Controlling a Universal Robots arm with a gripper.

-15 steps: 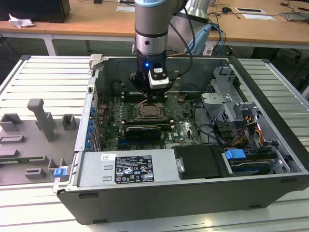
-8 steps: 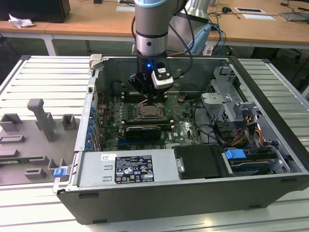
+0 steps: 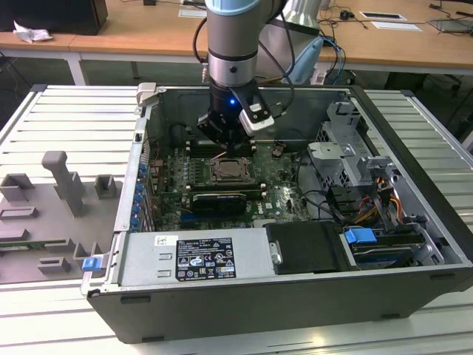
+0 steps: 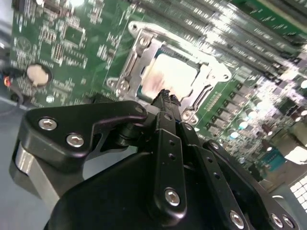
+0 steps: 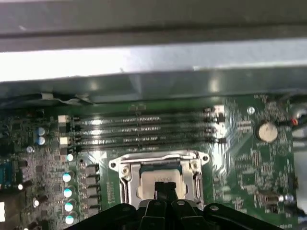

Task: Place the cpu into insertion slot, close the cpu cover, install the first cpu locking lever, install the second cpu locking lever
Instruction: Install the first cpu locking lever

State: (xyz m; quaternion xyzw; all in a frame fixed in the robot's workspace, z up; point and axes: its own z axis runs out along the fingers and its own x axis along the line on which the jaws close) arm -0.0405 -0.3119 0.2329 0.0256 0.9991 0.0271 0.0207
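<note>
Claw point(image 4: 165, 98) over cpu point(image 4: 170, 76); grey slatted table point(image 3: 66, 111).

cpu point(image 5: 158, 178) partly hidden behind fingers point(image 5: 165, 191), insertion slot point(image 4: 168, 72) blurred

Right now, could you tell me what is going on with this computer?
A robot arm is working inside an open computer case. Its gripper hangs just above the processor socket on the green motherboard. The silvery chip already sits in the socket, and the metal cover frame lies down around it. The fingers look closed together and hold nothing.
</note>
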